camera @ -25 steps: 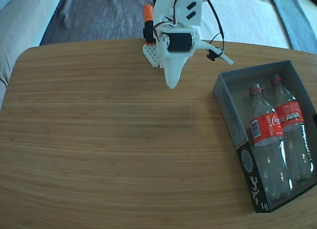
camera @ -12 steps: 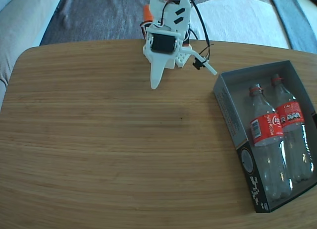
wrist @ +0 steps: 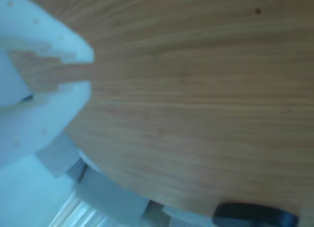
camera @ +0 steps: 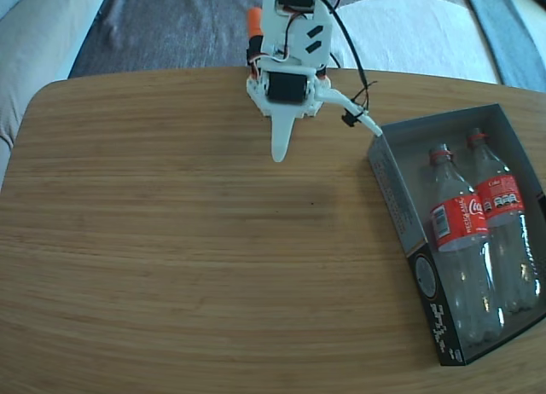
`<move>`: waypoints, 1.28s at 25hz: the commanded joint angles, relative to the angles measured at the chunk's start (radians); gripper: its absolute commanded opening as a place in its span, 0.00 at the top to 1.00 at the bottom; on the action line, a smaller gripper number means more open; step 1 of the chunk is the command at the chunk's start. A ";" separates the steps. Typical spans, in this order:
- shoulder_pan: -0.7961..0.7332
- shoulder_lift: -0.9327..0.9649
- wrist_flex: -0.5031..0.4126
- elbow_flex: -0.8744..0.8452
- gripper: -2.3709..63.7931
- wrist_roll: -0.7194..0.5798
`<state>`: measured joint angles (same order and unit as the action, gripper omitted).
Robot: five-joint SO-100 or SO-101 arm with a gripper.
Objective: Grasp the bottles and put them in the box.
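In the fixed view, the box [camera: 401, 208] sits at the right edge of the frame on the wooden table [camera: 188, 257], running from the middle right down to the lower right corner. Its inside is grey, and its dark outer side facing the lower part of the frame carries white print and a round mark. Both bottles lie inside it, side by side and touching, with their open necks and red rings toward the top of the frame and their clear bases toward the bottom. The left bottle [camera: 456, 240] lies slightly lower in the frame than the right bottle [camera: 503, 228], so their red labels are staggered. Together they fill most of the box's width, leaving a strip of bare grey floor along the left wall.

The gripper [camera: 280, 148] hangs at the upper middle of the frame, well apart from the box, with its white tip pointing down over bare table. It holds nothing. In the wrist view, its two blurred white fingers [wrist: 54, 45] at the left edge stand close together with only a narrow slit of wood between them.
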<state>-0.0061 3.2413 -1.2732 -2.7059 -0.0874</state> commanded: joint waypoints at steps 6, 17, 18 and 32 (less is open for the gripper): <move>-0.060 0.002 0.054 -0.054 0.97 0.035; -0.060 0.002 0.215 -0.132 0.97 0.037; -0.060 0.002 0.225 -0.135 0.97 0.037; -0.061 0.002 0.229 -0.138 0.97 0.035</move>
<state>-0.0629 3.2382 -1.0615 -2.8547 -0.0537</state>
